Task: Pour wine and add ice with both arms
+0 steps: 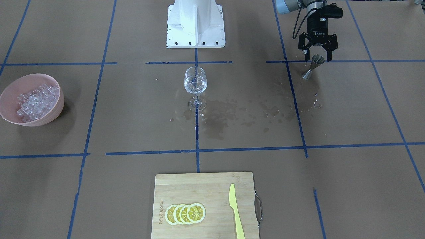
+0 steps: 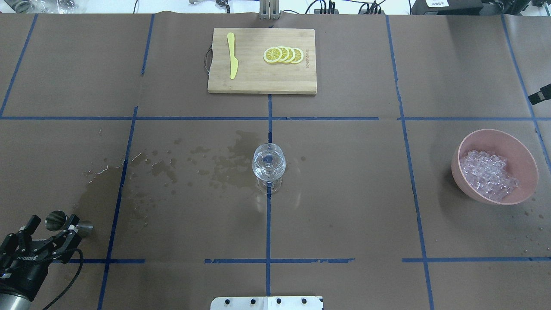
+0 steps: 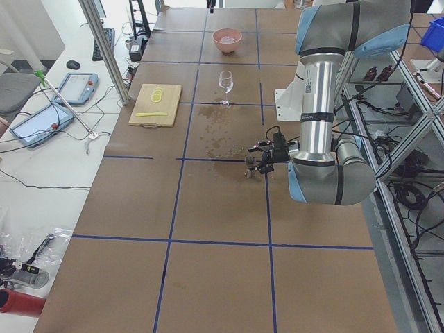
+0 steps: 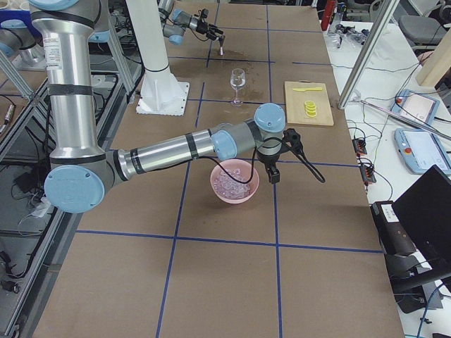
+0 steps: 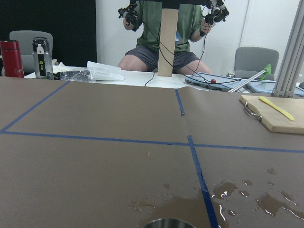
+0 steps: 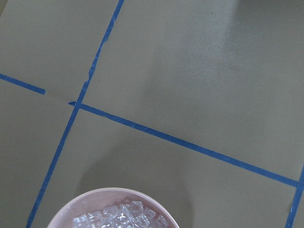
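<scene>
Left end effector (image 1: pixel 317 54), spread wide at the jigger (image 1: pixel 311 69), should rise straight, not tipping it. Wine (image 2: pixel 267 171) sits in the wine glass (image 2: pixel 268 165), mid-counter. Right end effector (image 4: pixel 272 176), wide open, hangs near the pink bowl's (image 2: pixel 462 172) edge. Centre it over the ice (image 2: pixel 486 174), then descend.

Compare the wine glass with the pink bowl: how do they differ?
The wine glass is clear and stemmed; the pink bowl is opaque and stemless. The glass holds a little clear liquid; the bowl, a heap of ice cubes. Both are open-topped vessels standing on the table.
</scene>
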You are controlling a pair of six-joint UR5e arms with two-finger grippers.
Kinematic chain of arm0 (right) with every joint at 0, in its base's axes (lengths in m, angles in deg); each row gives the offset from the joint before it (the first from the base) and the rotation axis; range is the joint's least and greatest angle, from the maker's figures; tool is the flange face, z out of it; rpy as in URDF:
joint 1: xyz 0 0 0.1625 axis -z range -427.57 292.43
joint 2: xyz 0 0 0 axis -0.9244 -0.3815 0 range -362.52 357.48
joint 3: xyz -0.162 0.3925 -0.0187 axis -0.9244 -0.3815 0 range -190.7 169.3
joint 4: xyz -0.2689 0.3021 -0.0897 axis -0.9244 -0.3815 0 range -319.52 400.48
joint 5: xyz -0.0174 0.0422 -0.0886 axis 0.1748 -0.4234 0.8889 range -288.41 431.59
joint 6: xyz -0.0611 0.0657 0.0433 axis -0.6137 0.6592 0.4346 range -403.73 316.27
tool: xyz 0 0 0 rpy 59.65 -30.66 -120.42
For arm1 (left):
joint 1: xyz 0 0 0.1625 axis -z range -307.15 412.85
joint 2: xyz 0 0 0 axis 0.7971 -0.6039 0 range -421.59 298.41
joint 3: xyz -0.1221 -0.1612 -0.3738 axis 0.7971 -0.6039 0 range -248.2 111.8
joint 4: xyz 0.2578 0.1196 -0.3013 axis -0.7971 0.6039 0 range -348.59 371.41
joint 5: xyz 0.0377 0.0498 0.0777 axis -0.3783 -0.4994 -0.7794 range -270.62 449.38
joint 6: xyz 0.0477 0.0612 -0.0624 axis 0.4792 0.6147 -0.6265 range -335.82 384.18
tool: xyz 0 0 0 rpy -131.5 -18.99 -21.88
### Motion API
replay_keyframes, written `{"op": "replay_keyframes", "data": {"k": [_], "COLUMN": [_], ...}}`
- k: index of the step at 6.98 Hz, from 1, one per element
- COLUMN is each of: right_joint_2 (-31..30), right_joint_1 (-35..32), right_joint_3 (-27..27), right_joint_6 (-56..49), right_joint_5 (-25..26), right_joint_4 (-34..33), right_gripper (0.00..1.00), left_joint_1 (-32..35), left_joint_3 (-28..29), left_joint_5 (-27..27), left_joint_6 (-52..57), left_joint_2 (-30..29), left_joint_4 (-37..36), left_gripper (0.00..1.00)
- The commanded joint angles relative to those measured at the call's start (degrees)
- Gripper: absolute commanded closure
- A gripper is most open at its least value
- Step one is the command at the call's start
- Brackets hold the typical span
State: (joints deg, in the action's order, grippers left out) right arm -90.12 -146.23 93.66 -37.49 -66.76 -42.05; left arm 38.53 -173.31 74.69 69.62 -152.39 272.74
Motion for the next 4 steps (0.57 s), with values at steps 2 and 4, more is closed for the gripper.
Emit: {"op": "replay_keyframes", "data": {"k": [2, 4], "right_joint_2": [-0.12, -0.12], "right_joint_1": [0.09, 0.09], "right_joint_3": [-0.38, -0.73], "right_joint_6": [-0.01, -0.01], "right_joint_5": [0.01, 0.01], "right_joint_4": [-0.09, -0.09], "right_gripper": [0.0, 0.0], "left_joint_1": [3.42, 3.6], "left_joint_3": [-3.44, -4.58], "left_joint_5": [0.01, 0.1], "left_joint_6": [0.0, -0.09], "left_joint_2": [-0.69, -8.64], "left_joint_4": [-5.99, -14.57], "left_gripper": [0.0, 0.0]}}
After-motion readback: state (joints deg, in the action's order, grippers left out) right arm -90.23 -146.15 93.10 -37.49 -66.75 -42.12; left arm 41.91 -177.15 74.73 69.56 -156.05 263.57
